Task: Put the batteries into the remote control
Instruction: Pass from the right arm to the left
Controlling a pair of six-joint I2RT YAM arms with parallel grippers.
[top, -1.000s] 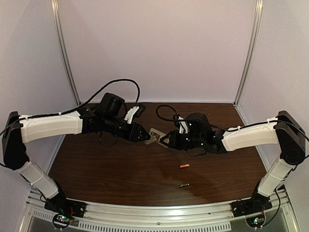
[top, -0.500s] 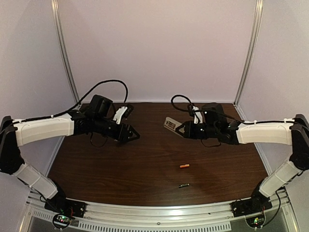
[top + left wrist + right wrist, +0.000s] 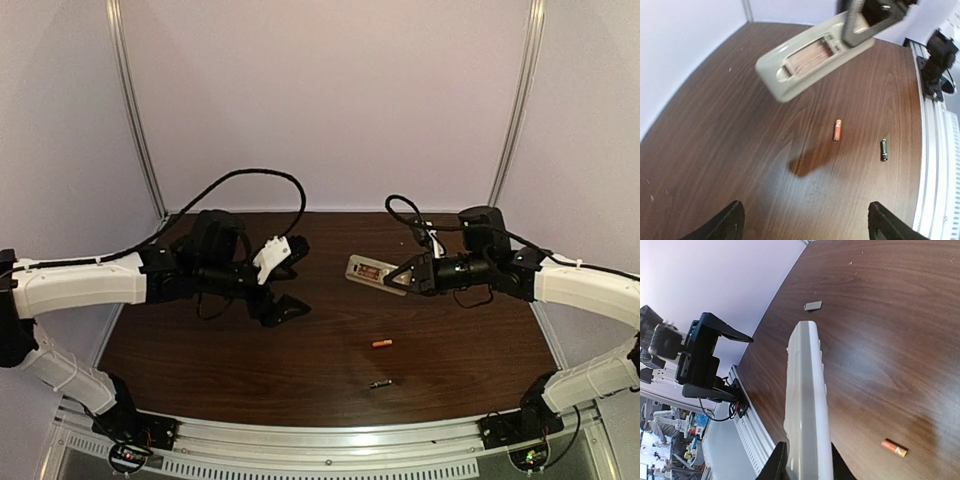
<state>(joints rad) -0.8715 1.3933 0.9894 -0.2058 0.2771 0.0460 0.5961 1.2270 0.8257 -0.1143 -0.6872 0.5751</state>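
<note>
Right pincer [image 3: 404, 279] grips one remote control [image 3: 370, 270]; two batteries [image 3: 381, 343] lie loose.

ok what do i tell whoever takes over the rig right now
Left gripper: jaws wide open, empty, above the left half of the table.
Right gripper: jaws shut on one end of the remote control, held off the table with its uncovered battery compartment facing up.
Orange battery and dark battery lie apart on the table, towards the near edge.
A small grey piece, possibly the cover, lies on the table.
Done: compartment uncovered.
To do: pick up both batteries and seat them.
</note>
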